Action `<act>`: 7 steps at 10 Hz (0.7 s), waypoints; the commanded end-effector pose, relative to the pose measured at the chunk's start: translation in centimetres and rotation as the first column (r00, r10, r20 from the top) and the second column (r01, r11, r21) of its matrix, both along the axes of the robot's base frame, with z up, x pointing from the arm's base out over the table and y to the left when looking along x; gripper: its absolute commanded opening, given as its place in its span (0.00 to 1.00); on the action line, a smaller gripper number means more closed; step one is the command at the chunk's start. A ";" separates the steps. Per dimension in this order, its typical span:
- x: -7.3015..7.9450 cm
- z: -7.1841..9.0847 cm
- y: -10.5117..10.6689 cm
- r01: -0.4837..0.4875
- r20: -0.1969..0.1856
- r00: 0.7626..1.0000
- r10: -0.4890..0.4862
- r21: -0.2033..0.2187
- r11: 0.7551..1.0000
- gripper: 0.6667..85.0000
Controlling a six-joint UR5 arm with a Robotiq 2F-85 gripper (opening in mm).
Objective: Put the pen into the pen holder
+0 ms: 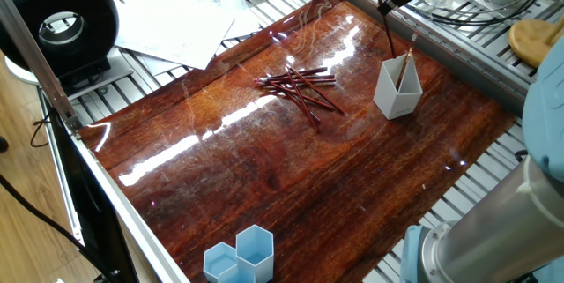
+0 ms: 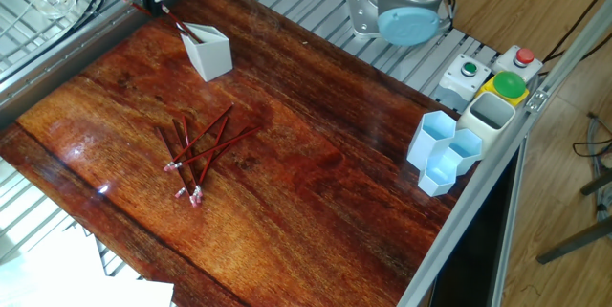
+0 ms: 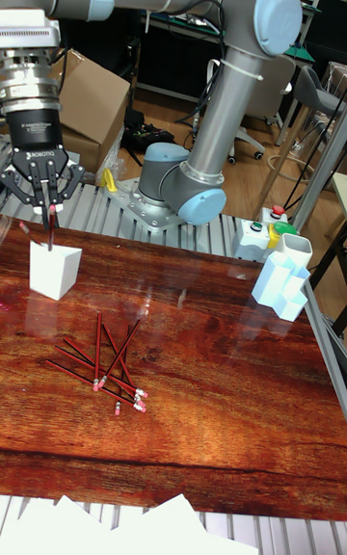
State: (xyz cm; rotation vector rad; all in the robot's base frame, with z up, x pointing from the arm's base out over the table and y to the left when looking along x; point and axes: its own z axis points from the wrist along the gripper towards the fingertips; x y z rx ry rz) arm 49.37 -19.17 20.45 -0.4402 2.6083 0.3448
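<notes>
Nearest you in the tall fixed view, white sheets of paper (image 3: 145,526) lie along the front edge of the desk (image 3: 212,401). Just beyond them, left of centre, you have a loose pile of dark red pens (image 3: 104,362) lying crossed over one another on the wood, pale tips toward you. Well apart from the pile, at the right edge of the desk, stands a cluster of light blue hexagonal cups (image 3: 284,287), with a white box carrying coloured buttons (image 3: 262,232) just behind it.

Farther back on the left, the white pen holder (image 3: 54,270) stands upright on the desk; from one fixed view you can see a pen leaning inside it. Directly above it hangs the end effector (image 3: 46,197), fingers pointing down and pinching a dark pen (image 3: 49,230) that hangs upright. The pen's lower end sits at or just inside the holder's rim; you cannot tell whether it touches the bottom.

Farthest back, the arm's grey base (image 3: 178,191) is bolted to the slatted frame behind the desk.
</notes>
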 end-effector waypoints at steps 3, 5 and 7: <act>-0.1 0.6 0.0 0.004 0.003 1.000 -0.004 -0.005 1.000 0.00; -0.2 0.7 0.0 0.016 0.001 1.000 -0.016 -0.009 1.000 0.00; -0.5 0.7 -0.3 0.024 -0.005 1.000 -0.024 -0.019 1.000 0.00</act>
